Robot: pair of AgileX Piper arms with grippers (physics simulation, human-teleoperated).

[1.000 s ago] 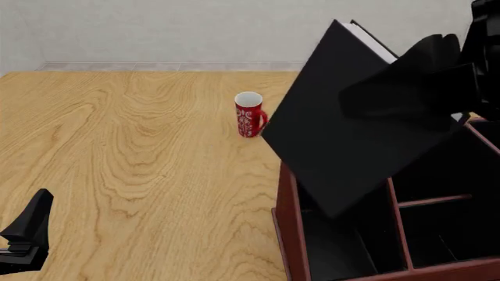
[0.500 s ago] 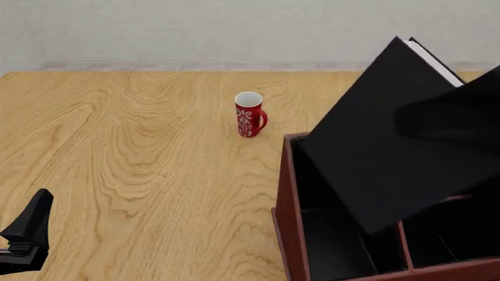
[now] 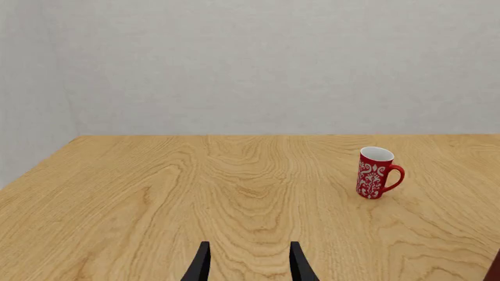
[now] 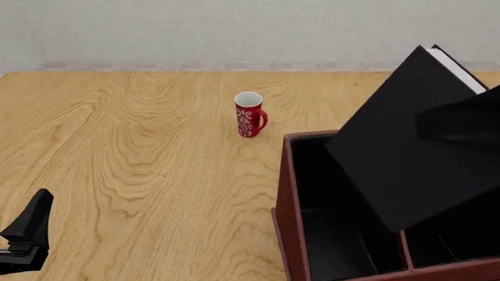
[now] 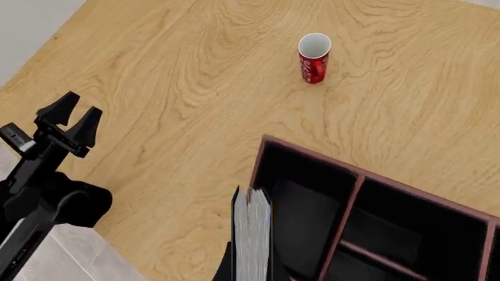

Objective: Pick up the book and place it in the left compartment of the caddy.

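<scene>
The black book (image 4: 406, 146) hangs tilted over the caddy (image 4: 286, 193), a dark reddish-brown box at the near right. Its lower corner is above the divider that bounds the left compartment (image 4: 328, 199). My right gripper (image 4: 469, 123) is shut on the book's upper right part. In the right wrist view the book's white page edges (image 5: 252, 231) sit between the fingers, with the left compartment (image 5: 301, 202) just beyond them. My left gripper (image 3: 248, 266) is open and empty, low at the table's near left (image 4: 27, 231), far from the book.
A red mug (image 4: 249, 115) with a white pattern stands upright on the wooden table, a little beyond the caddy's far left corner. It also shows as the mug (image 3: 376, 173) in the left wrist view. The caddy's right side is split by a crossbar (image 5: 383, 257).
The book has moved to the right and slightly lower in my right gripper, now further over the caddy. The left arm and the mug have not moved.
</scene>
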